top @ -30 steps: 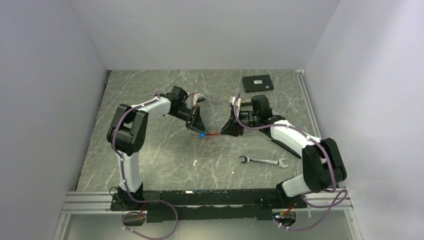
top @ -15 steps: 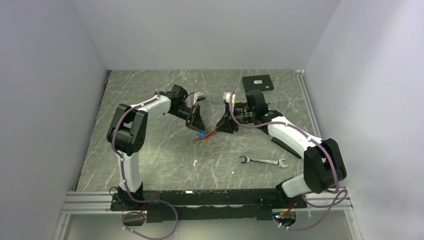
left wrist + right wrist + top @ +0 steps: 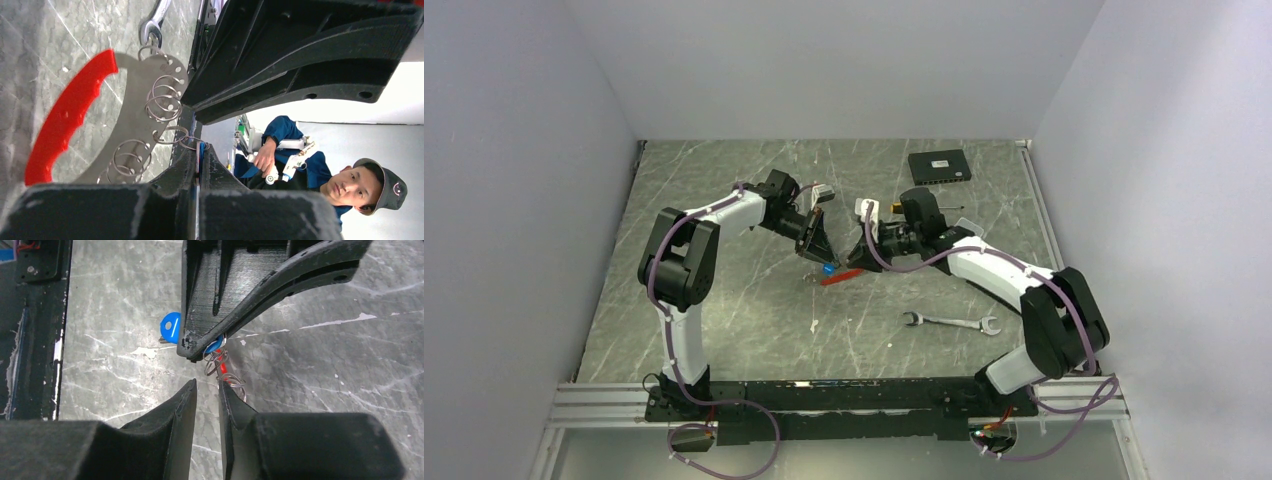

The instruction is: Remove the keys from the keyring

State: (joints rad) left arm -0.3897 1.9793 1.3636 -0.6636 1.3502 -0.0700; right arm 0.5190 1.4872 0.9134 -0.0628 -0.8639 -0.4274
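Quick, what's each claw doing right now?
Left gripper: shut on a blue key.
Right gripper: slightly open, holding nothing.

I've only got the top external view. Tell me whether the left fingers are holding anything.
Observer: Yes. The wrist views show the left fingers shut on a blue-headed key.
Operator: Now report the right fingers.
Observer: The right wrist view shows the right fingers slightly apart, with the table visible in the gap. They grip nothing.
Operator: Describe the keyring up close.
Observer: The left wrist view shows the keyring as a flat, holed metal plate with a red edge. Several wire rings are threaded through it.
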